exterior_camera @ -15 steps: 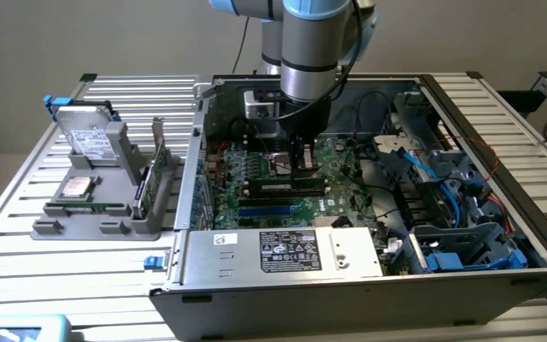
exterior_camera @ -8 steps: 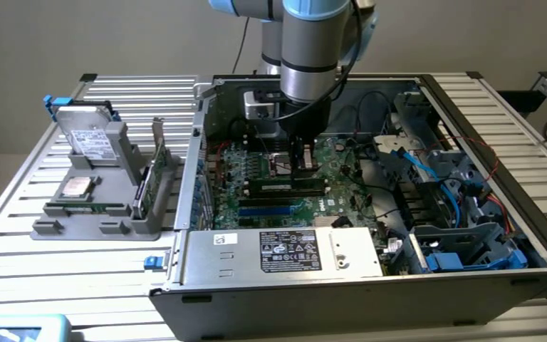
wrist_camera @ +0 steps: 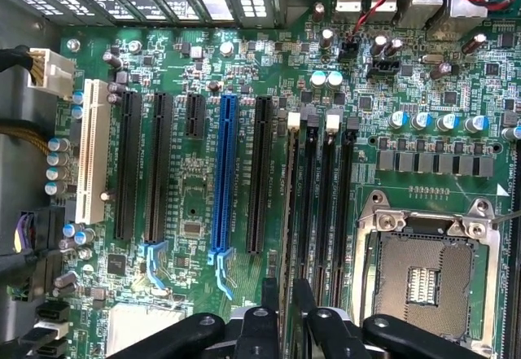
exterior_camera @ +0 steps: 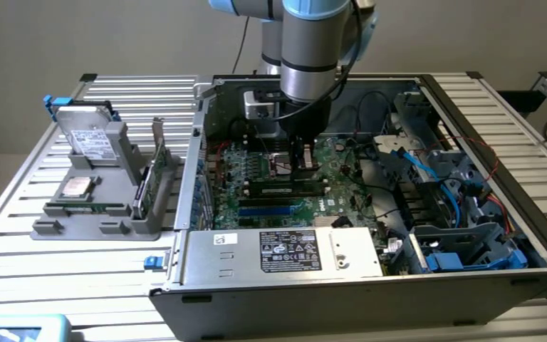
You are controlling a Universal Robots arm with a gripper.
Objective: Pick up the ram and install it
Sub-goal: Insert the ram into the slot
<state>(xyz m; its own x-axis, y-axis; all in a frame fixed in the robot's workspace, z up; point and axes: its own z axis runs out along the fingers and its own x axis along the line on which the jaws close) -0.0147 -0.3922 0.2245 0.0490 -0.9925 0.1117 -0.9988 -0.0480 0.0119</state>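
The ram [wrist_camera: 288, 212] stands on edge, seen from above as a thin strip. It lies along the memory slot that sits next to the black expansion slot [wrist_camera: 260, 172]. I cannot tell whether it is fully seated. The pincer [wrist_camera: 286, 294] is part open at the ram, not yet gripping it, with its fingers [wrist_camera: 269, 310] on either side of it at one end. Three more memory slots [wrist_camera: 330, 212] lie just beside it, and the open processor socket [wrist_camera: 423, 269] is past them. A blue slot [wrist_camera: 224, 172] runs parallel to the ram on the other side. All of this sits on the green motherboard [wrist_camera: 187, 212].

In the exterior view the arm [exterior_camera: 310, 43] reaches straight down into the open case [exterior_camera: 350, 299]. The case lies on the slatted desk [exterior_camera: 65, 285]. On the exterior view's left, beside the case, a grey tray [exterior_camera: 83, 228] holds a drive [exterior_camera: 91, 139], a silver chip [exterior_camera: 74, 187] and an upright card [exterior_camera: 157, 167].
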